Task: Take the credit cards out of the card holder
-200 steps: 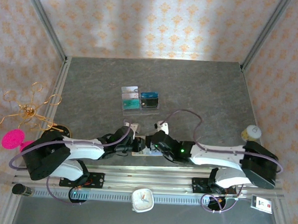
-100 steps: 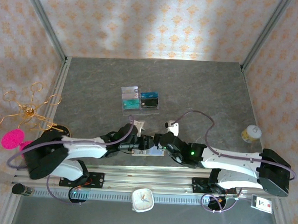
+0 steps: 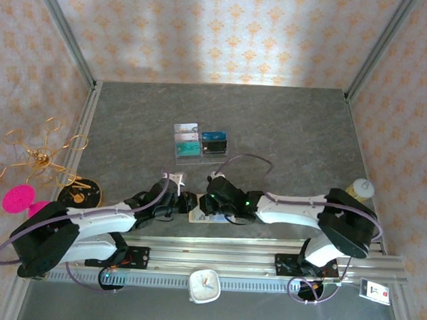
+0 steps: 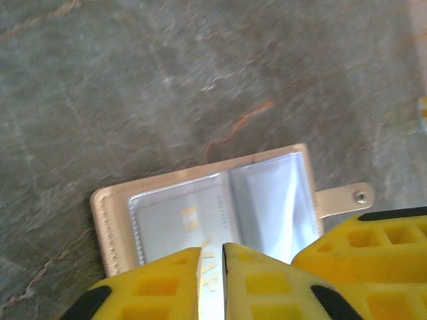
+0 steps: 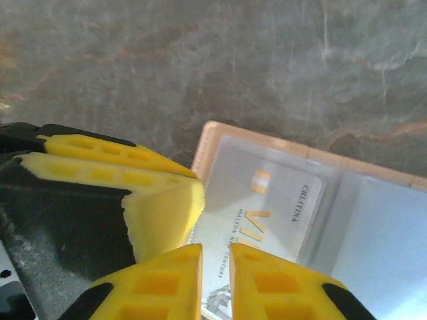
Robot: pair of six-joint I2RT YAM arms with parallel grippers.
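Lying open on the grey counter (image 3: 293, 135), close to its near edge and between the two arms, is the beige card holder (image 4: 107, 230). Its snap tab (image 4: 343, 199) sticks out flat on one side. Inside are see-through pockets, and a white card (image 4: 173, 223) with gold letters sits in one of them. The left hand (image 4: 212, 257) is at the holder's edge, right over that card. Its yellow fingers are almost shut, with just a thin slit between them. The card's gold letters show in the slit, but I cannot tell if the fingers pinch the card. The right hand (image 5: 215, 260) is at the same card from another side. It is narrow too, and the card's face shows in its thin slit as well. I cannot tell if it grips anything. The two hands are just beside each other over the holder. Farther back on the counter, well apart from the hands, a clear tray (image 3: 215, 153) holds other cards (image 3: 187, 148), some pale, one teal and one blue. A small white clock (image 3: 204, 286) lies on the near side of the arms' rail.
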